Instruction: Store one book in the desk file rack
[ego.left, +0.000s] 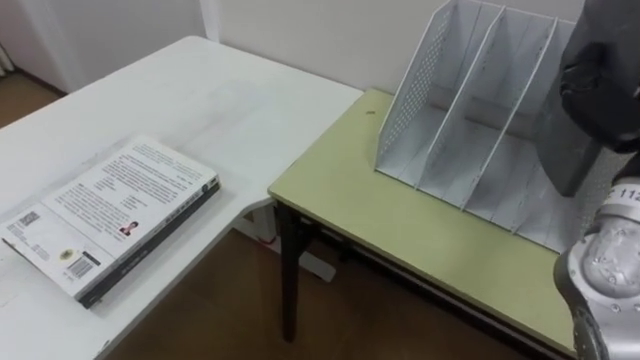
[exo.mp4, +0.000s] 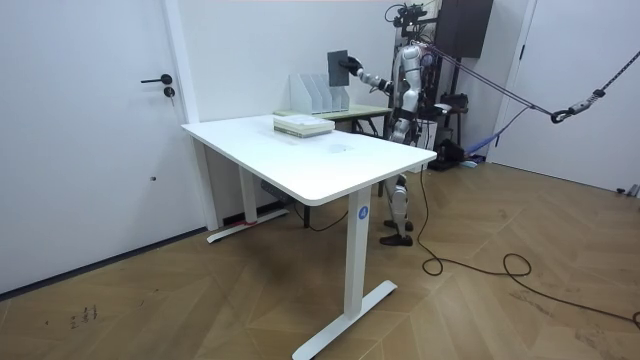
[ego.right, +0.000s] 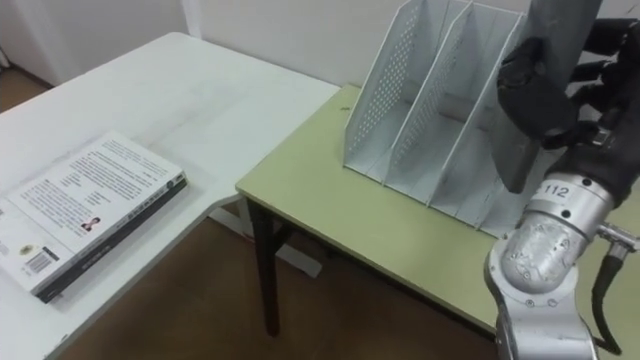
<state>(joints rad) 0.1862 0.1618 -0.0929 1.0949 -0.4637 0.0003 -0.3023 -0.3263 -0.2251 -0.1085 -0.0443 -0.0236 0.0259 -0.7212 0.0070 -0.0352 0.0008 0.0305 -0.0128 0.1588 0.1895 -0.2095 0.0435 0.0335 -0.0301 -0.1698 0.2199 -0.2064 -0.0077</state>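
We see a white metal file rack (ego.right: 420, 110) with perforated side walls and slanted dividers standing upright on a pale green, matte-topped counter with dark legs (ego.right: 330, 215), close to the wall. The right robot hand (ego.right: 545, 80), dark and glove-like on a silvery wrist, has its fingers curled round a thin, flat, dark grey book (ego.right: 512, 155) and holds it upright. The book's lower edge hangs in front of the rack's right-hand compartments, and we cannot tell whether it touches a divider or which slot it lines up with. To the left, a broad, smooth white counter (ego.right: 200, 90) meets the green one at a corner. On it, well apart from the rack, lies one thick book with a white printed cover and a dark spine. In the room view the robot stands on the far side of the white counter, beside the green one, with the arm raised toward the rack. There we also see a wooden herringbone floor (exo.mp4: 500, 320), white walls and a white door with a dark handle (exo.mp4: 85, 130).
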